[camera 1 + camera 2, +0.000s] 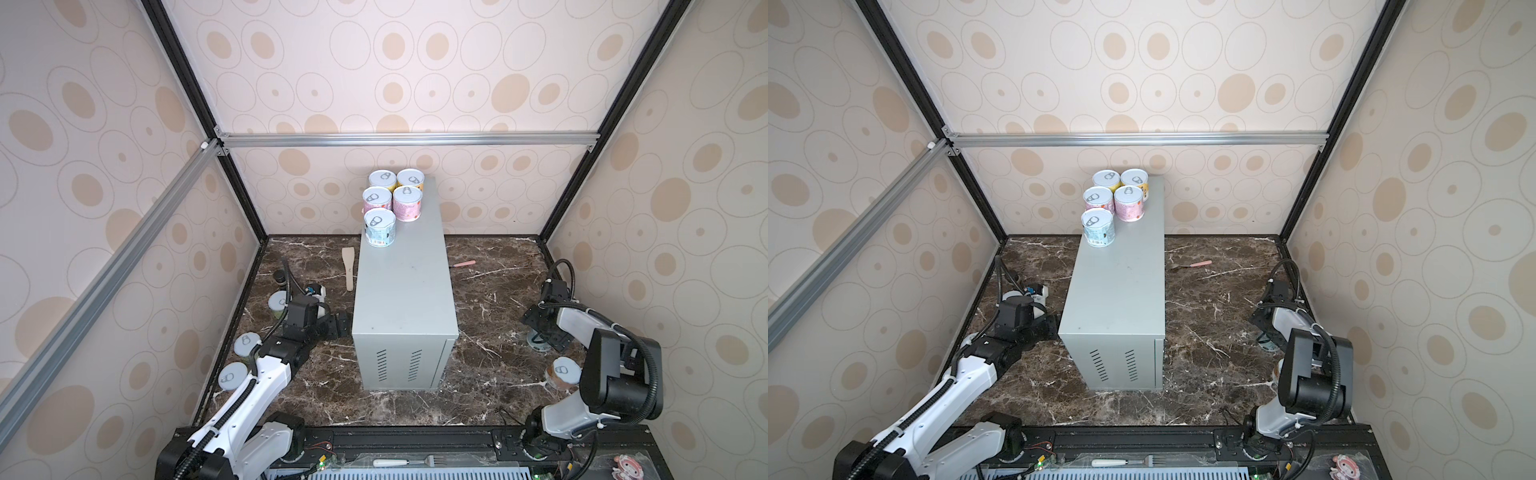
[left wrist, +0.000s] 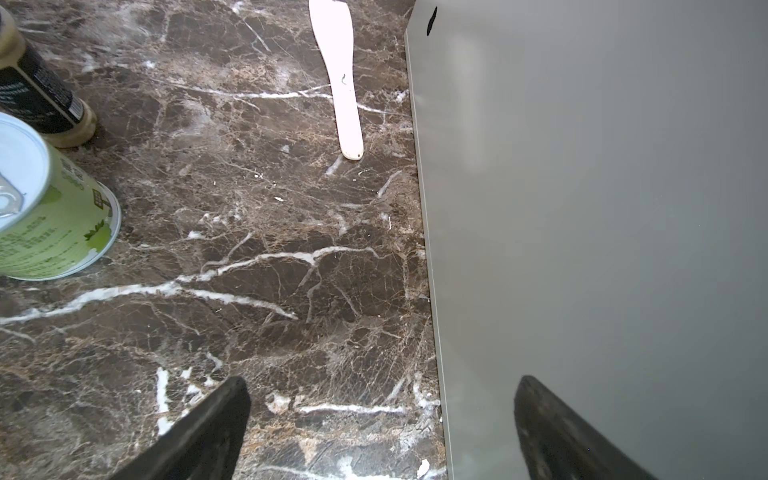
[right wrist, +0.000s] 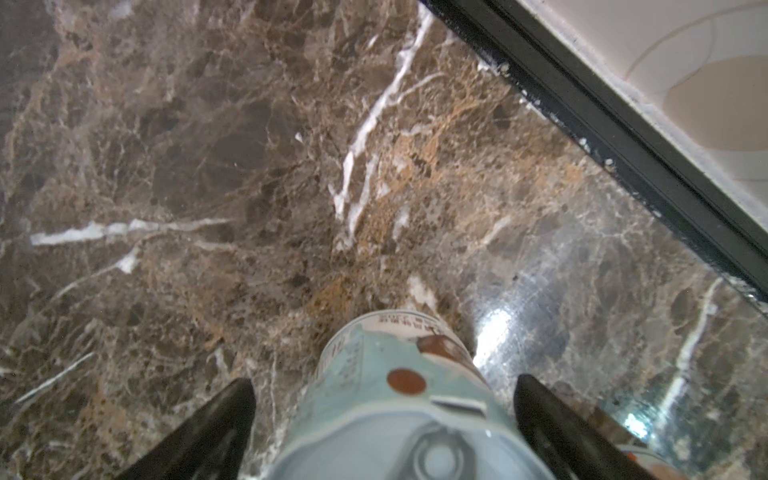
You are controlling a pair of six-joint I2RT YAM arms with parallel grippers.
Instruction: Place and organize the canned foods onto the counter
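R gripper [image 3: 384, 380] astride blue can [image 3: 399, 415]; can part cut off, blurry

Brown marble surface [image 1: 490, 299] under grey counter [image 1: 403, 291], loose cans [image 1: 232, 376], wooden spatula [image 1: 348, 268], pink utensil [image 1: 464, 263], small bottle [image 2: 37, 91]

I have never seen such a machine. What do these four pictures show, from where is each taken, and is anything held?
It is a robot with a left arm and a right arm, each ending in a two-fingered tool. Both top views look down on the whole scene; the other two pictures come from wrist cameras. Five cans stand on the grey counter. More cans, a wooden spatula and a small bottle rest on the marble surface. The left tool is open and empty beside the counter. The right tool is open around a light-blue can, not yet gripping it.
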